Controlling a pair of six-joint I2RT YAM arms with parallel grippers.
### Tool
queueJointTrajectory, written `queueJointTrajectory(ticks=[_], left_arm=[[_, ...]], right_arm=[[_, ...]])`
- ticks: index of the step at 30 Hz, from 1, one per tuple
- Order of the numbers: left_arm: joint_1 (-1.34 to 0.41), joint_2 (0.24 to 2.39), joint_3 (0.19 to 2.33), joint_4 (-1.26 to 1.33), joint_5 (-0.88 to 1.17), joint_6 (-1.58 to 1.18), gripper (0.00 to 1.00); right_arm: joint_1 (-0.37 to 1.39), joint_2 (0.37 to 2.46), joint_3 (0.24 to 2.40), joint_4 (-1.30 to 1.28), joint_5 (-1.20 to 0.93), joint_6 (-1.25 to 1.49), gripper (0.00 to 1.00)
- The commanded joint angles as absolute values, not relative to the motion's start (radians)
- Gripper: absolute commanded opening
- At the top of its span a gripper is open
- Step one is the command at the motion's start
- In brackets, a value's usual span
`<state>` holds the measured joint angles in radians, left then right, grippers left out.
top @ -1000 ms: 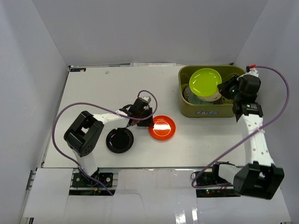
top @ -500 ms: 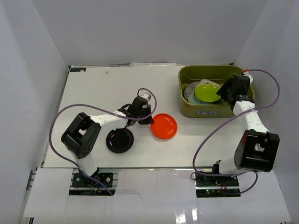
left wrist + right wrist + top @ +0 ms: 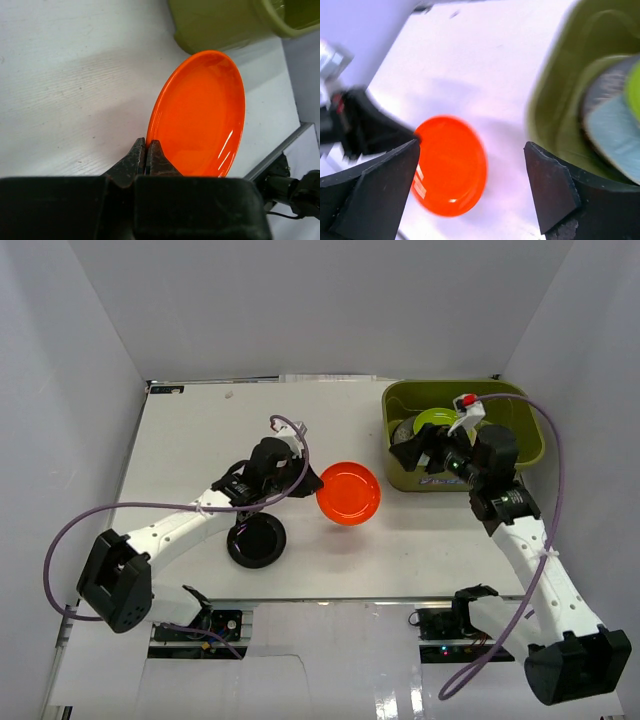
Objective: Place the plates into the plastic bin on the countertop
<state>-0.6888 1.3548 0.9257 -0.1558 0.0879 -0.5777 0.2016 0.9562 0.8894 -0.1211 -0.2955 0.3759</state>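
White countertop (image 3: 200, 430); left end effector (image 3: 146, 148) pinches plate (image 3: 200, 115).

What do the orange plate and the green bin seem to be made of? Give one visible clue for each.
Orange plate: probably glazed ceramic or hard melamine. It is glossy, with sharp white highlights near its edge, but the look does not show which of the two it is. Green bin: likely moulded plastic, going by its dull, even olive surface, rounded corner and thick flared rim.

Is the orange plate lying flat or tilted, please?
Tilted: the left gripper pinches the orange plate by its rim, held slanted.
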Motion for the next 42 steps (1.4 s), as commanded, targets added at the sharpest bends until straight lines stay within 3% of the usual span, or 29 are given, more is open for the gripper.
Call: queueJointTrajectory(ticks=[1, 5, 8, 10, 13, 14, 16, 17, 19, 20, 22, 23, 24, 32, 40, 42], left_arm=[[-0.686, 1.305, 0.989, -0.158, 0.161, -0.586, 0.00], [-0.686, 1.264, 1.012, -0.152, 0.193, -0.589, 0.00], [-0.686, 1.241, 1.015, -0.146, 0.204, -0.592, 0.00], [-0.686, 1.226, 1.014, -0.135, 0.206, -0.594, 0.00], [-0.686, 1.216, 1.019, -0.132, 0.209, -0.594, 0.00], [-0.686, 1.215, 1.022, -0.133, 0.209, -0.588, 0.00], [-0.686, 1.204, 1.032, -0.150, 0.207, -0.580, 0.00], [-0.686, 1.197, 1.035, -0.156, 0.203, -0.571, 0.12], [-0.686, 1.175, 1.040, -0.176, 0.183, -0.554, 0.38], [-0.686, 1.145, 1.042, -0.189, 0.173, -0.540, 0.64], [-0.686, 1.086, 1.045, -0.242, 0.134, -0.491, 0.86], [-0.686, 1.063, 1.045, -0.265, 0.115, -0.471, 0.86], [-0.686, 1.039, 1.045, -0.288, 0.097, -0.451, 0.98], [-0.686, 0.737, 0.868, -0.420, -0.087, -0.318, 0.98], [-0.686, 0.577, 0.706, -0.353, -0.175, -0.308, 0.98], [-0.686, 0.589, 0.712, -0.353, -0.178, -0.293, 0.98]], right_arm=[[0.264, 0.943, 0.842, -0.142, -0.481, 0.307, 0.90], [0.290, 0.943, 0.804, -0.152, -0.466, 0.308, 0.91], [0.327, 0.977, 0.802, -0.164, -0.488, 0.318, 1.00], [0.351, 1.015, 0.814, -0.176, -0.500, 0.322, 1.00], [0.396, 1.054, 0.831, -0.170, -0.528, 0.334, 0.88], [0.400, 1.060, 0.837, -0.158, -0.528, 0.340, 0.62], [0.403, 1.060, 0.845, -0.127, -0.525, 0.376, 0.29], [0.403, 1.055, 0.848, -0.111, -0.506, 0.389, 0.08], [0.403, 1.046, 0.871, -0.074, -0.436, 0.414, 0.08], [0.402, 1.043, 0.886, -0.072, -0.401, 0.426, 0.08], [0.381, 1.051, 0.943, -0.072, -0.309, 0.423, 0.08], [0.367, 1.055, 0.962, -0.071, -0.283, 0.422, 0.08], [0.344, 1.058, 0.982, -0.071, -0.255, 0.423, 0.08], [-0.030, 1.224, 1.042, -0.016, -0.080, 0.520, 0.08], [-0.141, 1.506, 1.121, -0.012, -0.080, 0.525, 0.08], [-0.150, 1.543, 1.152, -0.069, -0.083, 0.531, 0.23]])
